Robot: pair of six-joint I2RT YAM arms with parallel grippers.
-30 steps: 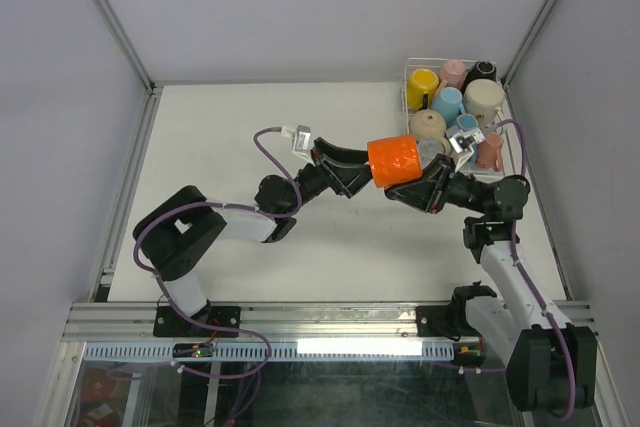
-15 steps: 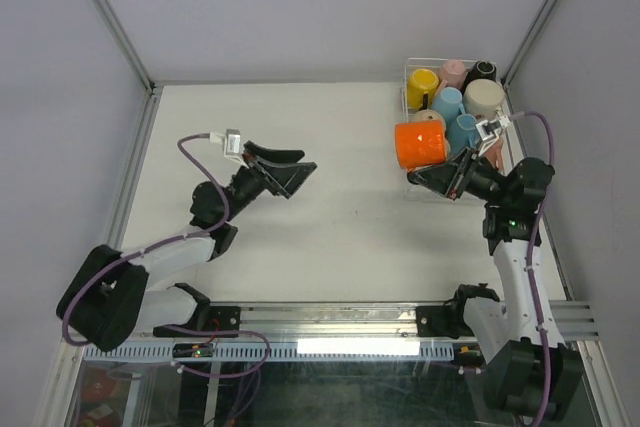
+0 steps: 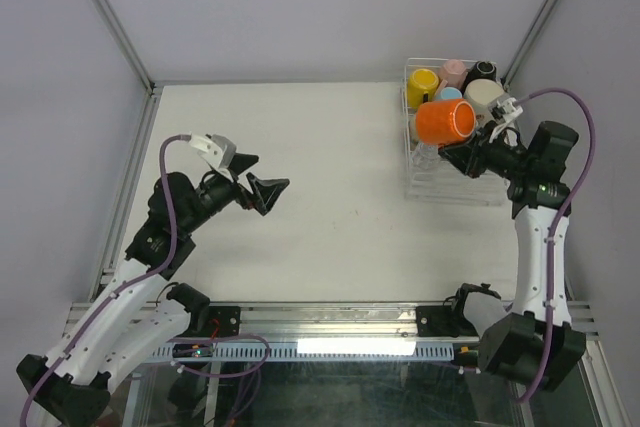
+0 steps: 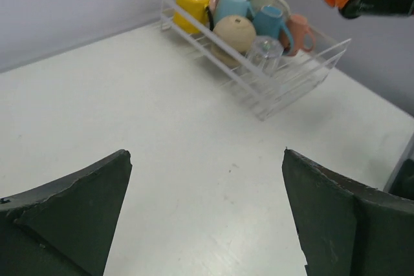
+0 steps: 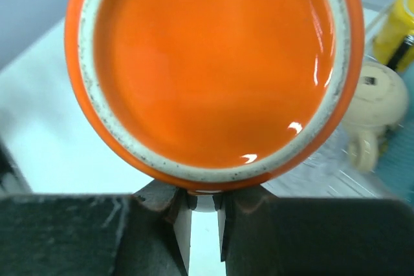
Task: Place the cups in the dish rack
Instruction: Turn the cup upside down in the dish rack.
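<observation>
Though faint overhead, tumbler point(image 4: 266, 50) plain wrist-side.

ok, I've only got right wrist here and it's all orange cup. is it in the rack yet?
Observer: No. On the top view the orange cup hangs in the air over the left side of the rack, and it is not set down.
Operator: room for it in there?
Observer: Yes. Left wrist shows the other cups packed at the far end. The near end, past the clear glass, is bare.
</observation>
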